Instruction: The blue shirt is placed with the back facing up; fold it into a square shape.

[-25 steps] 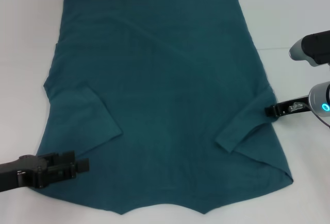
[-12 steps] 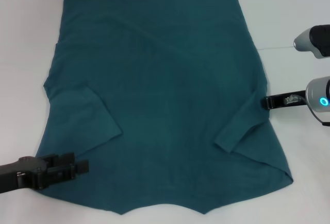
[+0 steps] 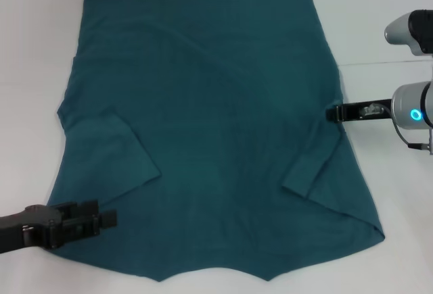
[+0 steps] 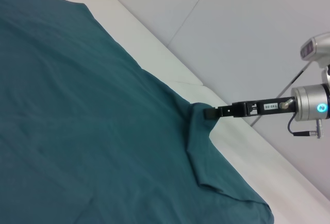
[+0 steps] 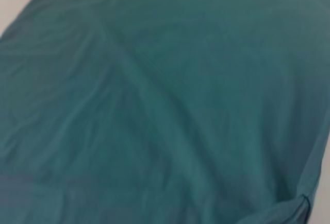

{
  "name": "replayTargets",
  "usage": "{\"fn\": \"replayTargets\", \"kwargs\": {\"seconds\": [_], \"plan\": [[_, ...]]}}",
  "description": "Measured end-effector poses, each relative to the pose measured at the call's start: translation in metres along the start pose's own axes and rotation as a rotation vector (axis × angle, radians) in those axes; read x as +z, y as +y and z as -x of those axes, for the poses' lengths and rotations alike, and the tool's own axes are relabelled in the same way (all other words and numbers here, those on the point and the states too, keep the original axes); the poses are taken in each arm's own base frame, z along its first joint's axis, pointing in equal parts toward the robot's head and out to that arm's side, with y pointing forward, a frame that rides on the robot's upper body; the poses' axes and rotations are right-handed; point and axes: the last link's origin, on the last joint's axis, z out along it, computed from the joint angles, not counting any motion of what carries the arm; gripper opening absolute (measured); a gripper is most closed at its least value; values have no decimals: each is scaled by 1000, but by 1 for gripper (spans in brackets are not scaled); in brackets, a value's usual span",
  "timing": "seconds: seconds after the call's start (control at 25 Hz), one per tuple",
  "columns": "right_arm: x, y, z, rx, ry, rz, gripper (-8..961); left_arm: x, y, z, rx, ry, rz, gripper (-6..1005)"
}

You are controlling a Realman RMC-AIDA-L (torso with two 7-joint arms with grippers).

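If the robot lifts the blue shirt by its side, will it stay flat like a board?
Probably not. The blue shirt looks soft: it already bunches and rises where the right gripper meets its edge. Its wrinkles and folded-in sleeves suggest it would droop and hang. It seems thin, so likely light.

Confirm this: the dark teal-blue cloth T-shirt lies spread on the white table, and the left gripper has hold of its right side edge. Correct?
Not quite. The right gripper, not the left, holds that side edge of the dark teal-blue cloth T-shirt, as the head and left wrist views show. The left gripper sits over the near left corner. The shirt does lie spread on the white table.
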Motion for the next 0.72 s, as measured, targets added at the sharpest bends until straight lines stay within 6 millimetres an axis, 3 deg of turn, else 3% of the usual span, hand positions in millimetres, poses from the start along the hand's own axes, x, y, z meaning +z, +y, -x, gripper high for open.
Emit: {"fn": "replayTargets", "kwargs": {"seconds": [0.72], "plan": [[11,3,2,166,-63,24,95,0,-1,-1,15,-13,-5,703]]}}
